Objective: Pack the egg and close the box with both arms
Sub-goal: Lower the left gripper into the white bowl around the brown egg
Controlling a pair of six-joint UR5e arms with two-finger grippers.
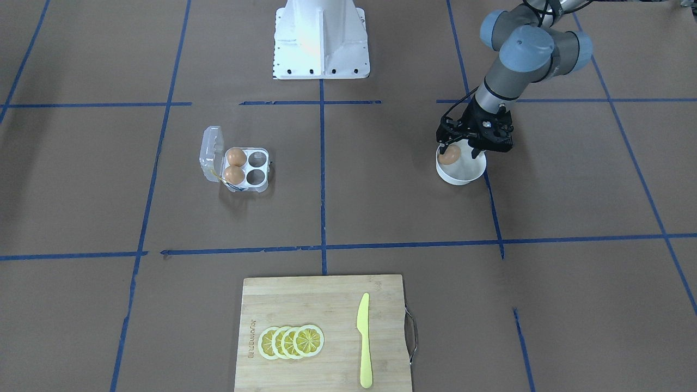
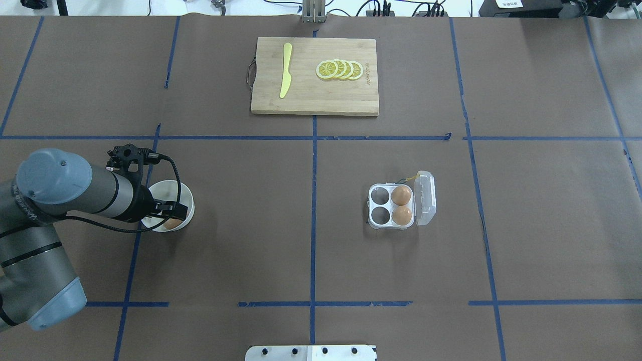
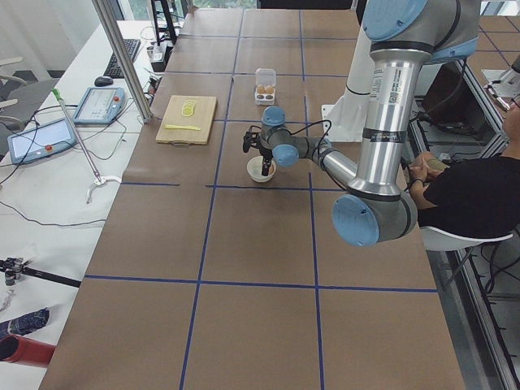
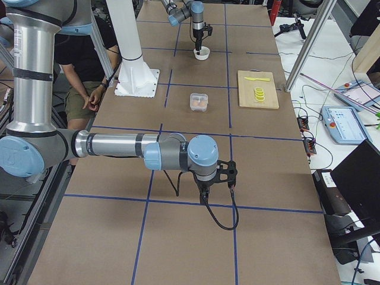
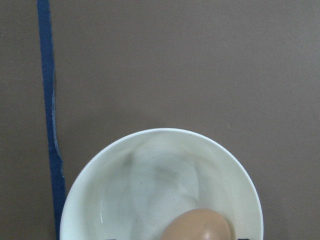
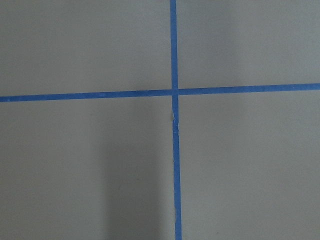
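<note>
The egg (image 1: 449,155) is orange-brown and sits between the fingers of my left gripper (image 1: 456,150), inside the round white bowl (image 1: 463,177). The left wrist view shows the egg (image 5: 197,226) at its bottom edge in the bowl (image 5: 100,165). The box (image 1: 256,167) is a clear four-cup carton with its lid (image 1: 211,152) open. It holds two brown eggs (image 1: 236,157) in the cups nearest the lid, and the other two cups are empty. My right gripper (image 4: 203,196) shows only in the exterior right view, far from the box, and I cannot tell its state.
A wooden cutting board (image 1: 326,305) lies at the operators' edge with a yellow knife (image 1: 364,340) and lemon slices (image 1: 291,342). The white robot base (image 1: 321,38) stands at the far side. Blue tape lines grid the brown table.
</note>
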